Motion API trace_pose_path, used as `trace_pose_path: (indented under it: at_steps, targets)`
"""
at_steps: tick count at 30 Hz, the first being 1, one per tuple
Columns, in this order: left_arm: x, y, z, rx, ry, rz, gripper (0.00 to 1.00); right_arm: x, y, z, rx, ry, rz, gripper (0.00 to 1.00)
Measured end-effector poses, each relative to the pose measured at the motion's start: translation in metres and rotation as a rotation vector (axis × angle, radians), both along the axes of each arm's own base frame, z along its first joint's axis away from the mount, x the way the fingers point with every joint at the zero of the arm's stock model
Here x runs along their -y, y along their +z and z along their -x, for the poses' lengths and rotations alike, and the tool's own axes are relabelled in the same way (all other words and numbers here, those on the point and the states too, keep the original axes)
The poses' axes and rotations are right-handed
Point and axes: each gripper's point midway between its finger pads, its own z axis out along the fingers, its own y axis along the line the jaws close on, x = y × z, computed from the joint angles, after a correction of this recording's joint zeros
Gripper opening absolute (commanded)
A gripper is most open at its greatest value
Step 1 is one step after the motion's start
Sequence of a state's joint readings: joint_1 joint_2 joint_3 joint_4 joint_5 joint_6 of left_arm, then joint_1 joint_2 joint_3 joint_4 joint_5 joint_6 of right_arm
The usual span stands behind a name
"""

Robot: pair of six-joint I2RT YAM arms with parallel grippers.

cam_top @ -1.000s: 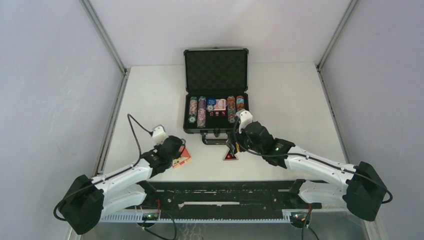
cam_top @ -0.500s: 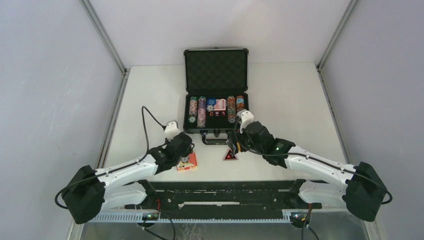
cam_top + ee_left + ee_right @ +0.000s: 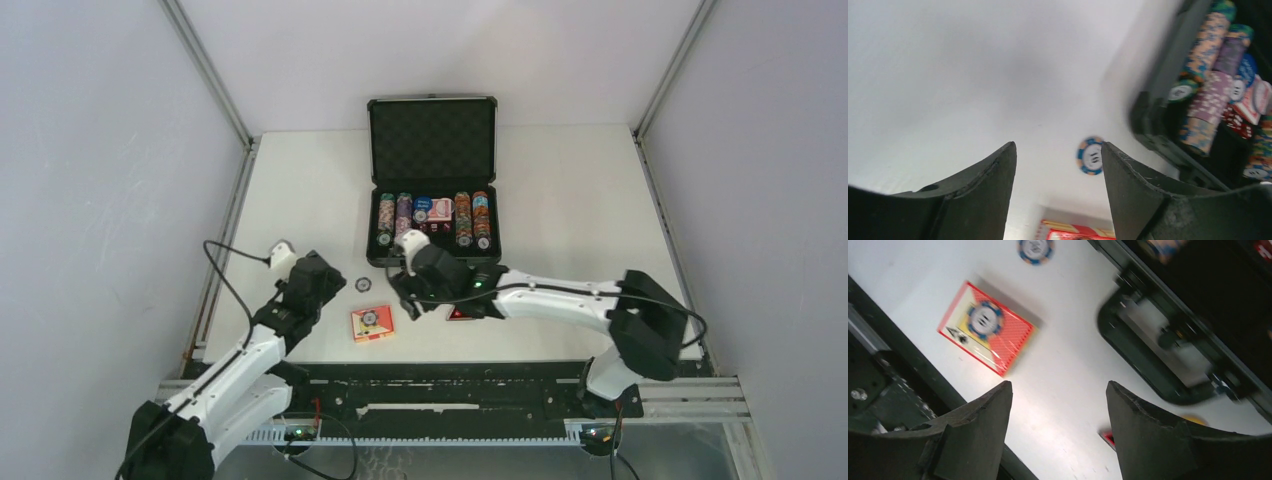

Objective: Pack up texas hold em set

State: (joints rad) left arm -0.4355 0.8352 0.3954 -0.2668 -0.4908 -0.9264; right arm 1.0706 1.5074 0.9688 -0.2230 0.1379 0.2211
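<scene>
The black briefcase (image 3: 432, 138) of the texas hold em set stands open at the table's middle back, with rows of poker chips (image 3: 402, 222) in its tray. A red card box (image 3: 371, 324) lies flat on the table in front of it, a chip (image 3: 984, 320) resting on top. A loose blue chip (image 3: 363, 284) lies just beyond the box. My left gripper (image 3: 333, 283) is open and empty, left of the loose chip (image 3: 1091, 155). My right gripper (image 3: 403, 297) is open and empty, hovering right of the card box (image 3: 985, 327) and near the case handle (image 3: 1148, 360).
A small red triangular piece (image 3: 460, 314) lies on the table, partly under my right arm. The black rail (image 3: 450, 385) runs along the near table edge, close to the card box. Metal frame posts stand at both back corners.
My left gripper opened, then drew back left. My right arm swung left in front of the case. A loose chip now lies beyond the box.
</scene>
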Motion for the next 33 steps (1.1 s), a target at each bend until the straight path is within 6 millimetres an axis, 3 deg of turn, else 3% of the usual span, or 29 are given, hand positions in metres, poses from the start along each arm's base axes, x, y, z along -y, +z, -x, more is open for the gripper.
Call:
trace_pose_path:
  at_steps: [2, 6, 16, 22, 33]
  targets:
    - [-0.016, -0.014, 0.007, -0.020, 0.044, 0.011, 0.66, -0.027, 0.002, 0.000, 0.001, 0.036, 0.003, 0.81]
    - [-0.023, -0.031, 0.015, -0.040, 0.057, 0.032, 0.66, -0.065, -0.004, 0.002, -0.016, 0.084, 0.017, 0.83]
    - [-0.019, -0.034, 0.013, -0.027, 0.041, 0.086, 0.66, -0.119, -0.042, 0.018, -0.075, 0.162, 0.114, 0.84]
    - [-0.016, -0.038, 0.015, -0.037, 0.026, 0.113, 0.65, -0.117, -0.054, 0.030, -0.092, 0.165, 0.153, 0.84]
    - [-0.010, -0.039, 0.014, -0.034, 0.003, 0.136, 0.65, -0.103, -0.067, 0.021, -0.077, 0.093, 0.197, 0.82]
